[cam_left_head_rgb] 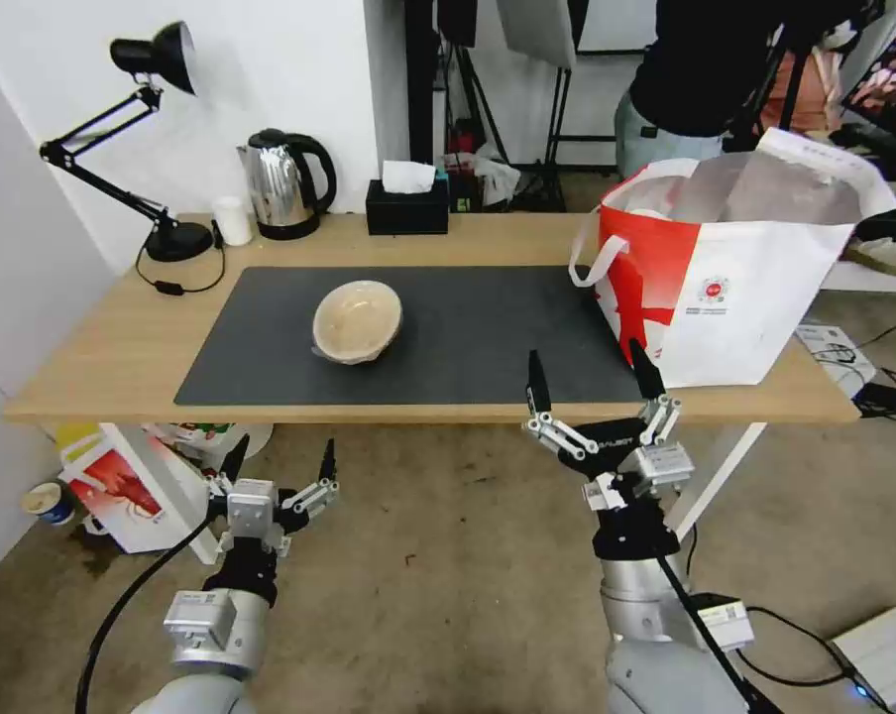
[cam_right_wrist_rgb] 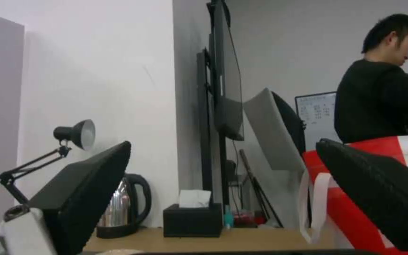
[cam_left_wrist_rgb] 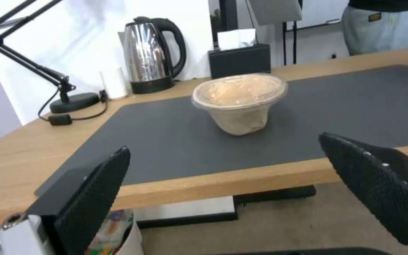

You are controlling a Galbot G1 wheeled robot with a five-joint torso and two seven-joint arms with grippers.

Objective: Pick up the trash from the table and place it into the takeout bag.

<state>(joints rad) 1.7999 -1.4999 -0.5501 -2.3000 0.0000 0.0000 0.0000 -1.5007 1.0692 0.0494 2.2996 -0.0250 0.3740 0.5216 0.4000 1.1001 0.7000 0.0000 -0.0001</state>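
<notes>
Beige plastic-wrapped bowl (cam_left_head_rgb: 358, 320) sits upright mid-mat on the worktop (cam_left_head_rgb: 101, 357), well apart from the takeout bag (cam_left_head_rgb: 735, 268). I judge it light, thin-walled, film slippery; grip the rim sides. Left hand (cam_left_head_rgb: 280, 466) and right hand (cam_left_head_rgb: 592, 382) hang before the bowl-side worktop edge, fingers apart, empty.

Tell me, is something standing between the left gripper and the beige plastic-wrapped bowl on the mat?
Nothing visible does. The left gripper, open, hangs in front of the table edge; bare dark grey mat lies before the beige plastic-wrapped bowl.
</notes>
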